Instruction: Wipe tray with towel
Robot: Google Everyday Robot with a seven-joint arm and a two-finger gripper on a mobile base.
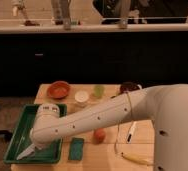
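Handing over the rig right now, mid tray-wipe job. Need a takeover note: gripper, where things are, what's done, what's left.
Gripper: held above the green plastic tray, near its front-left corner. The white arm reaches in from the right across the tray.
Things: no towel can be made out at the gripper. A flat teal rectangular pad lies on the wooden table, just right of the tray; cloth or sponge, cannot tell.
Done: gripper is over the tray. How much has been wiped cannot be told.
Left: confirm a towel is in hand, wipe the tray floor, lift out.
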